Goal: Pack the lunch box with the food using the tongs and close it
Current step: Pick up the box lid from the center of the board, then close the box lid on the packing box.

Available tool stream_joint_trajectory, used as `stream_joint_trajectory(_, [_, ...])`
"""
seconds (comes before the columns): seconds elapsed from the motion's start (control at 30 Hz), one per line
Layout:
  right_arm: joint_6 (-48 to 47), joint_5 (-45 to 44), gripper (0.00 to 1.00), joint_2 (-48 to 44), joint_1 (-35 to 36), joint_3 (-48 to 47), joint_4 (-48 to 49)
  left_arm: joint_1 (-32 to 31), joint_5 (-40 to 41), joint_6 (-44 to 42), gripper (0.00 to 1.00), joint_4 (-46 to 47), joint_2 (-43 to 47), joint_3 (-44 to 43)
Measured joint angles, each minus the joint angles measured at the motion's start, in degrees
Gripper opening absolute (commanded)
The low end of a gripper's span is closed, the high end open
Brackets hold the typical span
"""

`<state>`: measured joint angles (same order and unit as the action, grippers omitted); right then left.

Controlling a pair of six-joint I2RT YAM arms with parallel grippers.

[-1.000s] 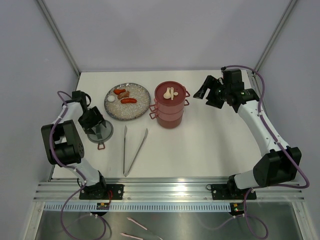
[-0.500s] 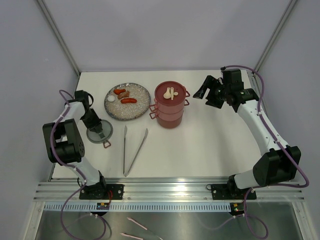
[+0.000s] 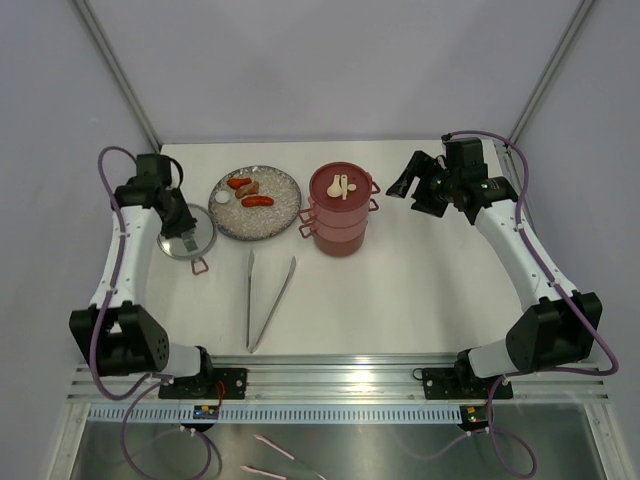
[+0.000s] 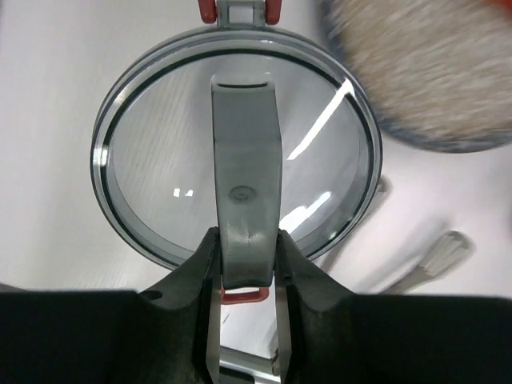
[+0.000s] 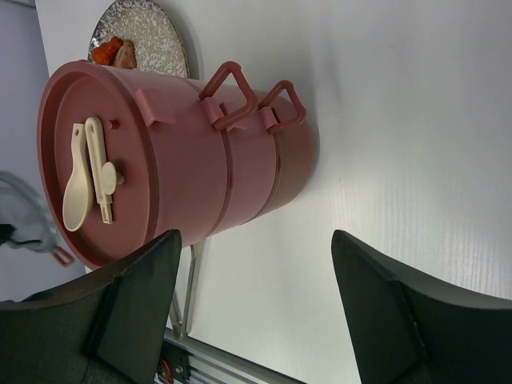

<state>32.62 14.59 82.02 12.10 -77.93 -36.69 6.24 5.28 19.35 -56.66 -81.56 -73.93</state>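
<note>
While left claw (image 4: 246,240) grips clear lid (image 4: 160,160) | right claw (image 5: 256,240) gapes | food (image 3: 256,201) on plate (image 3: 275,224)

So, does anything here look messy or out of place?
Nothing spilled or broken. The one odd bit: the left claw pinches a clear lid by its grey handle, beside the plate, away from the red lunch box.

The lunch box (image 5: 184,172) looks matt, the tongs (image 3: 249,300) shiny metal, the lid (image 4: 160,168) glossy clear (grey plastic handle (image 4: 244,160)).
</note>
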Motion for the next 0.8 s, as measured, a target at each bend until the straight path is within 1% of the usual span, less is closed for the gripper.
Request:
stream_joint_trajectory(0.07, [0.0,0.04,0.83,0.0,0.0,0.0,0.0,-1.44,-0.66,-1.57,0.0,-1.33,3.54,-6.91])
stream_joint_trajectory(0.1, [0.0,0.07,0.83,0.0,0.0,0.0,0.0,-2.08,-1.29,-2.6,0.0,-2.67,4.22,-11.69])
stream_joint_trajectory(0.17, [0.02,0.07,0.83,0.02,0.0,0.0,0.02,-5.84,-2.47,-4.26,0.0,-3.39,4.09,-19.32])
stream_joint_trajectory(0.3, [0.04,-0.07,0.83,0.02,0.0,-0.15,-0.02,-15.19,-5.66,-8.81,0.0,-6.21,-1.25,-35.17])
stream_joint_trajectory(0.4, [0.26,-0.5,0.83,0.28,0.0,-0.74,0.11,-19.69,-10.6,-12.83,0.0,-6.82,-7.98,-44.68])
stream_joint_trajectory(0.47, [0.55,-0.63,0.83,1.16,-0.07,-1.68,0.28,-20.63,-13.51,-15.23,0.0,-6.58,-11.67,-48.28])
stream_joint_trajectory(0.63, [1.79,-1.33,0.83,7.91,-0.81,-6.88,1.31,-22.29,-20.0,-20.37,0.0,-6.69,-20.92,-56.61])
stream_joint_trajectory(0.73, [2.54,-1.44,0.82,12.52,-2.38,-9.33,1.57,-24.68,-22.32,-22.77,0.0,-5.84,-22.84,-57.59])
stream_joint_trajectory(0.8, [3.26,-1.2,0.81,16.63,-3.96,-12.94,1.25,-26.88,-23.54,-24.13,0.0,-5.92,-23.34,-57.59])
